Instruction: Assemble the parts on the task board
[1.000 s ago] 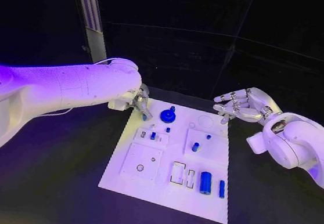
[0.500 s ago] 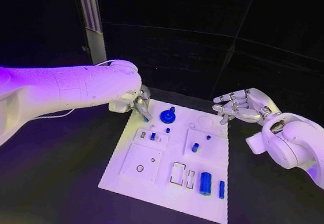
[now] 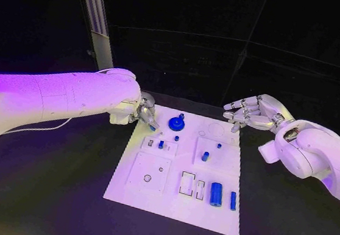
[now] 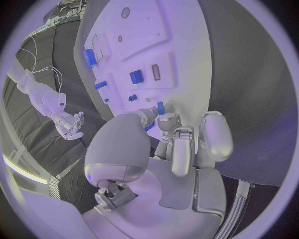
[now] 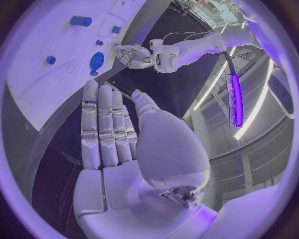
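Head view: early days, by the look of it, with most of the small blue parts loose on the flat white rectangular task board (image 3: 168, 207) in the middle of the black tabletop (image 3: 49, 195). Nearest the left hand (image 3: 144, 112), just inboard of its fingers, a round dark-blue knob (image 3: 177, 123) standing up from the board; well away from both sets of fingers, toward the near edge, a stubby blue cylinder (image 3: 215, 193) and beside it a thin blue bar (image 3: 232, 199). Next to those, a rectangular slot (image 3: 186, 182) with nothing in it, so probably yet to be filled; several tiny blue pegs between, too small to tell whether seated or loose. Right hand (image 3: 251, 112) hovering past the far right corner, holding nothing. Left wrist view: fingers (image 4: 182, 149) curled down at the board's edge, a small blue peg (image 4: 160, 106) right at the tips and a sliver of blue between thumb and finger; cannot tell whether pinched or merely beside. Right wrist view: fingers (image 5: 102, 124) straight and side by side, thumb apart, released, palm bare; beyond the fingertips the knob and farther off the cylinder. Bulk of the assembly judged still to do.
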Controlling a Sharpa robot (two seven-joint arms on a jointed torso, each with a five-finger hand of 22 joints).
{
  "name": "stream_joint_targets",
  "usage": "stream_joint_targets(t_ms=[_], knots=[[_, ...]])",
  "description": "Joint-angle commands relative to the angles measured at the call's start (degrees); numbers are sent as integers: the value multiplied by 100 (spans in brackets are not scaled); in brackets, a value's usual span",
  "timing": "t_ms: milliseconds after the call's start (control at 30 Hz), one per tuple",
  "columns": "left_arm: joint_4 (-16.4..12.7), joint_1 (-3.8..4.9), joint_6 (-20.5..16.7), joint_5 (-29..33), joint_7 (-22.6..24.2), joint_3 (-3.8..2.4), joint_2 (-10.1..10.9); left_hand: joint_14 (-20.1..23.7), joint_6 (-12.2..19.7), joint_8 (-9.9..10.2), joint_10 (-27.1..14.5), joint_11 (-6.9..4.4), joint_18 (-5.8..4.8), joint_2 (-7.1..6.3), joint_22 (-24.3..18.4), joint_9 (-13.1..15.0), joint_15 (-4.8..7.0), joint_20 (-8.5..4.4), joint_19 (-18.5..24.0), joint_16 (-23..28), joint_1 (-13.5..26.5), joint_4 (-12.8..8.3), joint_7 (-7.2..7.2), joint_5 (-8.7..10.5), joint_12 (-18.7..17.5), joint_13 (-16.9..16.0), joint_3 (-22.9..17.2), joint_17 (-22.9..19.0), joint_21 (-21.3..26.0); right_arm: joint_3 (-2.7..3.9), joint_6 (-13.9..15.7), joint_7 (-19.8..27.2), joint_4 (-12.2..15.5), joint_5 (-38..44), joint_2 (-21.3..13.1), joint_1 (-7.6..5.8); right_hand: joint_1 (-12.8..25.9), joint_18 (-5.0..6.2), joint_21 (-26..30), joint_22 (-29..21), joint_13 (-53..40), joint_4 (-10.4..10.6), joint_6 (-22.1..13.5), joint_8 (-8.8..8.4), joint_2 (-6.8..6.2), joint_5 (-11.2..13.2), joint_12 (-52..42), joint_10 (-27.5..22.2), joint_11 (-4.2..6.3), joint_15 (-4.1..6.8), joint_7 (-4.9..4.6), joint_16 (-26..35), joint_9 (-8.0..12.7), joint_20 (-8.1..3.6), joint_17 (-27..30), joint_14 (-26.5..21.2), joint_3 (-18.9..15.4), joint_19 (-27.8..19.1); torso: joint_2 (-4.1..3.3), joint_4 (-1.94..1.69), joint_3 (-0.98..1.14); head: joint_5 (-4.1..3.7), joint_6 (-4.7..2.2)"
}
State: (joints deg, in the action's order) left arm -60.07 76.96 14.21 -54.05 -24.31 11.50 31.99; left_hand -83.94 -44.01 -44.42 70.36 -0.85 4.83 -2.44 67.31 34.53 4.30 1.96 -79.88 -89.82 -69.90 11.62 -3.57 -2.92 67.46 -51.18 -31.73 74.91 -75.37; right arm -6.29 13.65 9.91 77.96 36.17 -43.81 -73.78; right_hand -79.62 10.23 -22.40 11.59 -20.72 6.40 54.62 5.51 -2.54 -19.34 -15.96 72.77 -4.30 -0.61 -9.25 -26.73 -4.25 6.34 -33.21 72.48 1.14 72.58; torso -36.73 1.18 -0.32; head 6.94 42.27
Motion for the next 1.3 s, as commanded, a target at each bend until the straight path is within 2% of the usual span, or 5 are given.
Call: stream_joint_targets(t_ms=[33, 367, 600, 1000, 1300], knots=[[-231, 11, -603, 160, -54, -3, 116, -606, 7, -43, 50, 5, 6, -5, 17, 13, 4, 3, -48, -18, 60, -794, 7, 3, 32, -20, -832, 1509, -27, 3, -89, 17, 1, 2, 21, -9, -19, 8, -15, 5, -9, 26, -43, 20, 41, -33, -38, -57, 0, -7, -8, -22, -5, 17, -7, -36, -12, -42, -5, 3, -2, 9, -12], [-1017, 8, -827, 168, -116, 6, 593, -606, 9, -71, 47, -4, 4, -85, 29, 30, 12, -5, -57, -18, 123, -837, 19, 5, 22, 12, -885, 1509, -34, 2, -109, 31, -44, 2, 51, -6, -19, 8, -15, 5, -9, 26, -43, 20, 41, -33, -38, -57, 0, -7, -8, -22, -5, 17, -7, -36, -12, -42, -8, 5, -4, 20, 4], [-1300, -11, -878, -7, -107, 40, 746, -606, -8, -93, 52, -13, 5, -144, 28, 39, 18, -10, -57, -18, 164, -861, 31, 6, 20, 25, -881, 1509, -31, 2, -118, 38, -62, 2, 46, -2, -19, 8, -15, 5, -9, 26, -43, 20, 41, -33, -38, -57, 0, -7, -8, -22, -5, 17, -7, -36, -12, -42, -6, 7, -5, 39, 25], [-1526, -39, -935, -240, -81, 66, 845, -606, -106, -160, 76, -46, 7, -228, 25, 59, 40, -28, -55, -18, 279, -852, 77, 12, 21, 40, -798, 1509, -23, 1, -171, 47, -23, 2, 39, 7, -35, 8, -14, 8, -15, 24, -47, 22, 50, -33, -38, -70, -1, -9, -11, -26, -5, 19, -8, -48, -7, -49, -14, 15, -2, 57, 47], [-1559, -44, -738, -415, -120, 95, 841, -606, -135, -185, 91, -65, 6, -274, 31, 67, 55, -40, -57, -18, 281, -888, 101, 12, 33, 26, -760, 1509, -24, 0, -184, 51, -24, 2, 42, 9, -35, 8, -14, 8, -15, 24, -47, 22, 50, -33, -38, -70, -1, -9, -11, -26, -5, 19, -8, -48, -7, -49, -15, 14, -3, 64, 82]])
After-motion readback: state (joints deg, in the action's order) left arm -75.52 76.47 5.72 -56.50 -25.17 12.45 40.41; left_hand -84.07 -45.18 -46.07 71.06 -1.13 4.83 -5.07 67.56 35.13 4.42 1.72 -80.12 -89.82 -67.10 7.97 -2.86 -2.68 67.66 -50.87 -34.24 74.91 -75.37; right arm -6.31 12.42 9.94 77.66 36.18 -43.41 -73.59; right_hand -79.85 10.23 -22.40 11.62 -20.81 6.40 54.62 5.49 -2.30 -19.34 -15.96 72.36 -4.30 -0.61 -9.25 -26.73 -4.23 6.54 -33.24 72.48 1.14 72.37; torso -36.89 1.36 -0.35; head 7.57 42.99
